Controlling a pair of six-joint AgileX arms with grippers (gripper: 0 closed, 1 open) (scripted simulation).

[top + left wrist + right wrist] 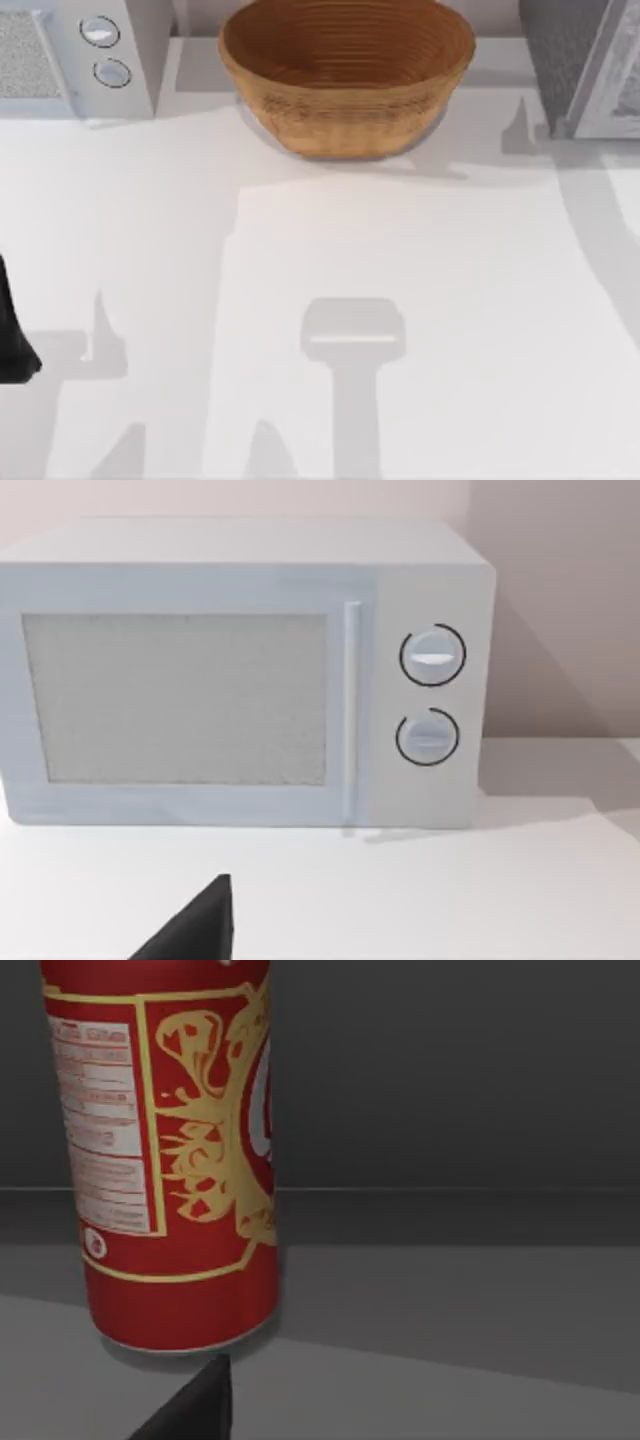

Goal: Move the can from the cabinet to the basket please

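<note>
**Can upright in dark cabinet**

The can stands inside the grey cabinet, red with gold ornament and a white label of unreadable print. The basket sits between the cabinet and a microwave with 2 knobs. Whether either gripper's fingers are open, I cannot tell.

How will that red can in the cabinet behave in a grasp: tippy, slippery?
The can stands upright and tall on a narrow base, so a sideways nudge would probably tip it, and once down it would likely roll. Its glossy printed wall looks smooth, so it may slip. It probably dents if squeezed hard.
</note>
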